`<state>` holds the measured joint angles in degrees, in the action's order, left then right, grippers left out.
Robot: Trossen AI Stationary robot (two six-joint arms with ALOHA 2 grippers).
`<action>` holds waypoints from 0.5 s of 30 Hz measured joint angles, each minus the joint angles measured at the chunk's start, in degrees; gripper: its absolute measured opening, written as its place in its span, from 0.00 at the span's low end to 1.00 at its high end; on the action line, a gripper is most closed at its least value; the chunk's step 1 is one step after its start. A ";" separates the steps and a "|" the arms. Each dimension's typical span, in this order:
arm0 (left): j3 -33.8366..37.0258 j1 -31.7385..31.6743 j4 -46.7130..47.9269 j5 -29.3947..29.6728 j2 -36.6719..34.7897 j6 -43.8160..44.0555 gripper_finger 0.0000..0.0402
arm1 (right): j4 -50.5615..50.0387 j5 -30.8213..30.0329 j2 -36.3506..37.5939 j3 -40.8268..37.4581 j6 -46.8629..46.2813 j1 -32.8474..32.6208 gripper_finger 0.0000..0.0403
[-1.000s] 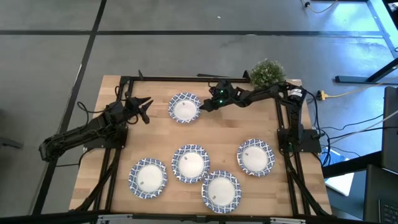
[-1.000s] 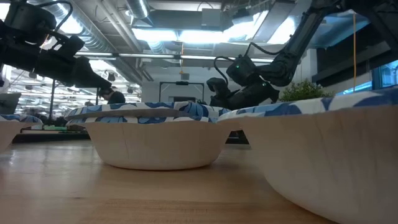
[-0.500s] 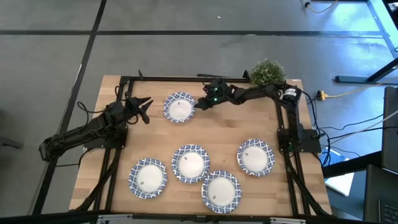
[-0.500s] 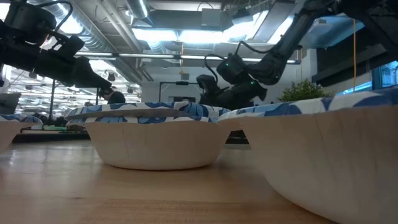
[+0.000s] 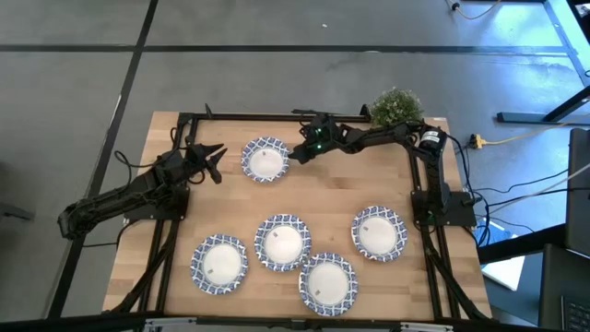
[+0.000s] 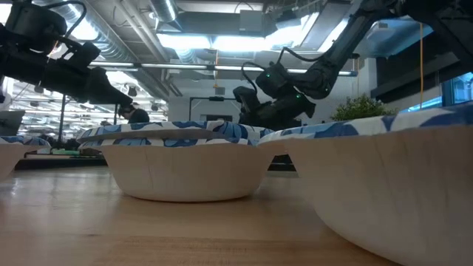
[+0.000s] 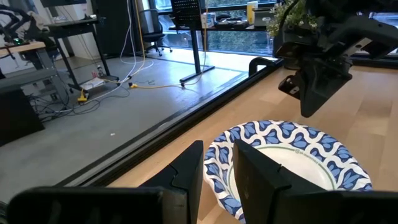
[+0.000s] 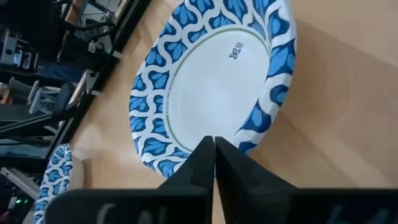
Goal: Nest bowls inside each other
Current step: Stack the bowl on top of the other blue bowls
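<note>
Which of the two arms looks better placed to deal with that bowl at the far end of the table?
Probably the right: the right gripper, fingers shut, sits at the far bowl's rim. The left gripper waits just off its other side.

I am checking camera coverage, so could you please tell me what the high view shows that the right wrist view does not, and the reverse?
Only the high view shows the left gripper, the potted plant and four bowls along the near side. Only the right wrist view shows the shape of the small mark inside the far bowl and the right gripper fingers closed together. Both show that bowl with the right gripper beside it.
</note>
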<state>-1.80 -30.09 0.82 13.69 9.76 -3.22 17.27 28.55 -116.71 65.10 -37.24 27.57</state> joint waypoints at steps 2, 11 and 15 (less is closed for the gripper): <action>0.00 0.00 0.00 0.00 0.02 0.00 0.21 | -0.76 0.21 0.00 0.00 0.00 0.00 0.04; 0.00 0.01 0.00 -0.01 0.02 0.00 0.21 | -2.98 1.18 0.00 -0.02 -1.03 -0.02 0.19; -0.02 0.00 0.00 -0.01 0.02 0.00 0.21 | -3.48 0.13 0.00 -0.02 -1.50 -0.02 0.30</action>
<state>-1.82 -30.09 0.82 13.68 9.78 -3.22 13.79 28.68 -116.71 65.08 -38.74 27.55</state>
